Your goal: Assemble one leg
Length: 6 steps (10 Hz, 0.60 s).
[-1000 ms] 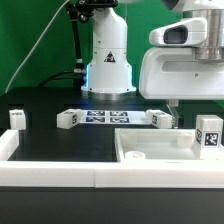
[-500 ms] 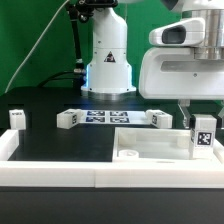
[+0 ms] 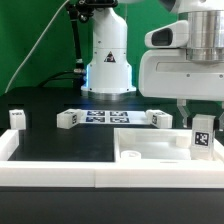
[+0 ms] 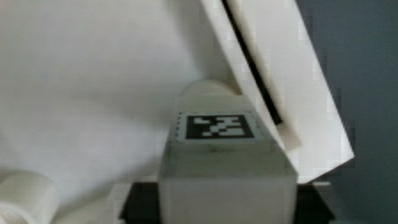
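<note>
My gripper [image 3: 203,119] is at the exterior view's right, shut on the leg [image 3: 203,135], a small white post with a black-and-white tag facing the camera. It holds the leg upright over the right end of the wide white slab [image 3: 150,150], which has a round socket [image 3: 129,154] near its left end. Whether the leg's lower end touches the slab I cannot tell. In the wrist view the leg [image 4: 221,140] fills the middle between the dark fingers [image 4: 146,200] of my gripper [image 4: 222,205], with the slab [image 4: 89,80] and its raised edge [image 4: 270,75] behind it.
Two more tagged white legs [image 3: 67,119] [image 3: 160,119] lie at either end of the marker board [image 3: 105,117] on the black table. Another leg [image 3: 17,118] stands at the far left. A white rim [image 3: 50,170] runs along the table's front. The robot base [image 3: 108,60] stands behind.
My gripper has closed on the leg, over the slab's right end. In the last half second it has hardly moved.
</note>
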{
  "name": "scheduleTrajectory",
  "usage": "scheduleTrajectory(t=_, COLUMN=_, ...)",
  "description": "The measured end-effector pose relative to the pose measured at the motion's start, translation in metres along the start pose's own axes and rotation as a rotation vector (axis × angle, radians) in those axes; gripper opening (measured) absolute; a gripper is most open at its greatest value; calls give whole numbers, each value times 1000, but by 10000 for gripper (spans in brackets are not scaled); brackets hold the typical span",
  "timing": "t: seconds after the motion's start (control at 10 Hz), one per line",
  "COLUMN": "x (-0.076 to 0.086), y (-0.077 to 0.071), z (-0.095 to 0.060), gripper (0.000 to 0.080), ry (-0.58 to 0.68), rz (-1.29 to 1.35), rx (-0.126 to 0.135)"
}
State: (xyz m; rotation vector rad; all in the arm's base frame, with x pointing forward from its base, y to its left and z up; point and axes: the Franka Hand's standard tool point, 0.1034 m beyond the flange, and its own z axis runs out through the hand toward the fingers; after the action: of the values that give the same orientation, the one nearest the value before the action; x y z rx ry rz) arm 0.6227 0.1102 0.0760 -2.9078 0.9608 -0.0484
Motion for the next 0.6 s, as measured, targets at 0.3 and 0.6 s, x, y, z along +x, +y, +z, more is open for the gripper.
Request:
scheduleTrajectory(t=0.3, x=3, y=2, z=0, gripper=290, ry=-12, rz=305, rx=29)
scheduleTrajectory(t=0.6, x=-3, y=-3, z=1, gripper=291, ry=-5, rz=703, rx=43)
